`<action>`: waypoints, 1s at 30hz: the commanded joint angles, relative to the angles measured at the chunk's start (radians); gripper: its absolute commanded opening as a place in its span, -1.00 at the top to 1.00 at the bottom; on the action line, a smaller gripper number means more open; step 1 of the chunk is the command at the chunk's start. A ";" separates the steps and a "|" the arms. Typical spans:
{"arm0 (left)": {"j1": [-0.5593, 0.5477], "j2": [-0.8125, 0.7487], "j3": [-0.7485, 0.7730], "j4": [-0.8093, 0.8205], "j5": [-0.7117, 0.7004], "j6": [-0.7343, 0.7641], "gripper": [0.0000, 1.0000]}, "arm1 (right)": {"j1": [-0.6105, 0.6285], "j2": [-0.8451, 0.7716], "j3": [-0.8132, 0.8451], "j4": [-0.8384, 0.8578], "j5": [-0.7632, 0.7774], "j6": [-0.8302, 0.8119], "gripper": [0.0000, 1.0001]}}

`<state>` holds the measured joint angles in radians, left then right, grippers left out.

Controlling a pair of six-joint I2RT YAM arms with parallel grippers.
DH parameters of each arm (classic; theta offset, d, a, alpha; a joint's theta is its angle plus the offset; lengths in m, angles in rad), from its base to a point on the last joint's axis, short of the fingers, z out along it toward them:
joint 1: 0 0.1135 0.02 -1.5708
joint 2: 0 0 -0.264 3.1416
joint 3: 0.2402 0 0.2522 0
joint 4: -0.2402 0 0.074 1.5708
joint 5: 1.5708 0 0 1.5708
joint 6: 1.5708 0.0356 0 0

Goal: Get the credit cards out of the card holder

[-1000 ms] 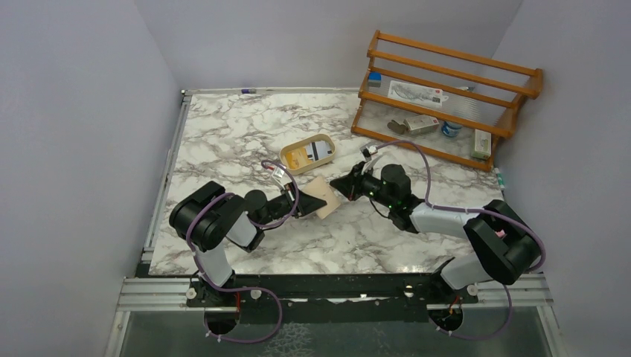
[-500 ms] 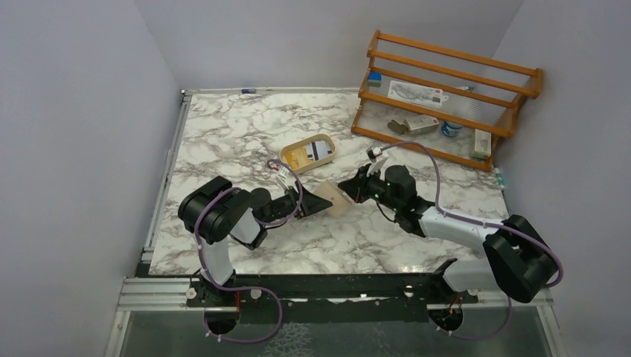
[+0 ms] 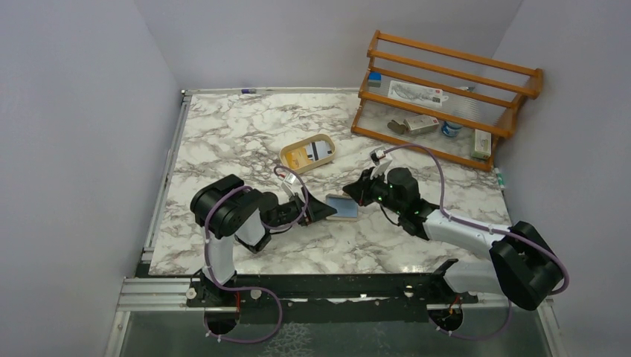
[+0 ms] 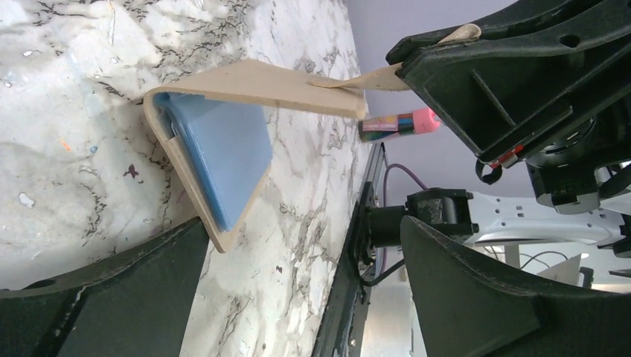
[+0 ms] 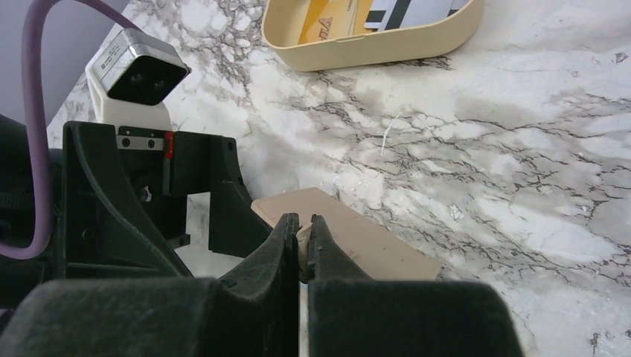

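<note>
The tan card holder [image 4: 283, 83] stands half open in a V on the marble. Its lower half rests on the table and its upper flap is lifted. A light blue credit card [image 4: 219, 152] sits in the lower half's pocket and also shows from above, where the card [image 3: 344, 206] faces up. My right gripper [image 5: 303, 236] is shut on the holder's small tab [image 4: 376, 76] and holds the flap up. My left gripper [image 4: 298, 297] is open just left of the holder [image 3: 336, 212]. One finger [image 4: 111, 297] lies by the holder's lower edge, with nothing between the fingers.
An oval beige tray [image 3: 285, 158] with a yellow and a black-and-white card stands behind the holder. A wooden rack [image 3: 446, 97] with small items fills the back right corner. A pink-capped marker [image 4: 398, 125] lies near the table's right edge.
My left gripper has opened and let go of the card holder. The right gripper has drawn the holder right by its tab, and the blue card now shows.
</note>
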<state>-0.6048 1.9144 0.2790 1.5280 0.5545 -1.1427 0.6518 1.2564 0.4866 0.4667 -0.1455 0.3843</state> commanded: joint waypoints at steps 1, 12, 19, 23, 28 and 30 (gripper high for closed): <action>-0.036 0.027 -0.002 0.254 -0.097 -0.001 -0.98 | 0.002 -0.026 -0.015 -0.026 0.023 0.015 0.99; -0.131 -0.090 0.005 0.018 -0.267 0.095 -0.98 | -0.004 0.121 0.153 -0.237 0.123 0.045 0.99; -0.167 -0.161 0.037 -0.163 -0.331 0.163 -0.98 | -0.071 0.214 0.264 -0.299 0.088 0.061 0.99; -0.174 -0.170 0.038 -0.192 -0.338 0.177 -0.98 | -0.096 0.247 0.345 -0.352 0.104 0.040 0.99; -0.176 -0.169 0.044 -0.213 -0.332 0.182 -0.98 | -0.131 0.298 0.410 -0.384 0.098 0.028 0.99; -0.176 -0.165 0.047 -0.218 -0.335 0.185 -0.97 | -0.136 0.313 0.418 -0.387 0.095 0.029 0.99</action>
<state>-0.7738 1.7653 0.3069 1.3308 0.2447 -0.9855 0.5297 1.5349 0.8719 0.1272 -0.0635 0.4255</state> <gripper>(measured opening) 0.987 0.057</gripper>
